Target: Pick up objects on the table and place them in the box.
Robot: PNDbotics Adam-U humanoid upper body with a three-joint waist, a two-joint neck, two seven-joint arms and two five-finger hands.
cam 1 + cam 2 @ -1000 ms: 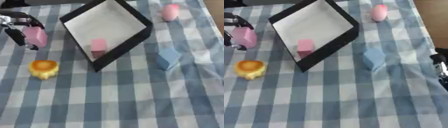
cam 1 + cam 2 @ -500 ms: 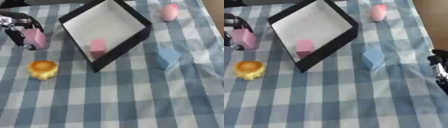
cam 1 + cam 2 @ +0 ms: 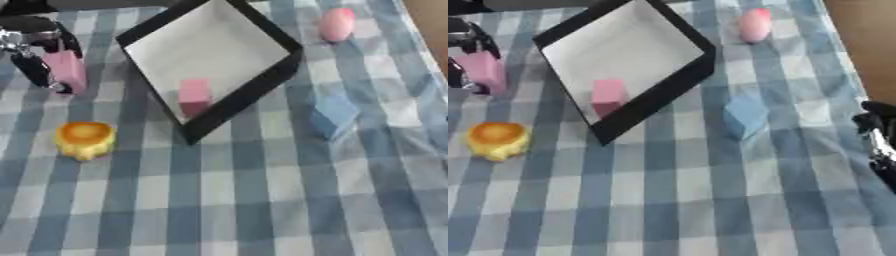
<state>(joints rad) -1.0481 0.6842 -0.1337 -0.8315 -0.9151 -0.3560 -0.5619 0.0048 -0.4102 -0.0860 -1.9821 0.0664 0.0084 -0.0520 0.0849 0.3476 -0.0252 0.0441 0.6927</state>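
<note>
My left hand (image 3: 37,55) is at the far left, with thumb and fingers closed round an upright pink block (image 3: 67,71) that stands to the left of the black box (image 3: 262,82). Inside the box, on its white floor, lies another pink block (image 3: 193,95). A yellow rounded object (image 3: 84,140) sits on the checked cloth in front of my left hand. A light blue block (image 3: 332,116) lies right of the box, and a pink oval object (image 3: 336,24) lies at the far right. My right hand (image 3: 878,145) shows only at the right edge, away from all objects.
The blue and white checked cloth (image 3: 245,200) covers the table and is wrinkled near the blue block. The table's right edge (image 3: 859,45) borders brown floor.
My left hand with the pink block has shifted slightly to the left. The other objects keep their places.
</note>
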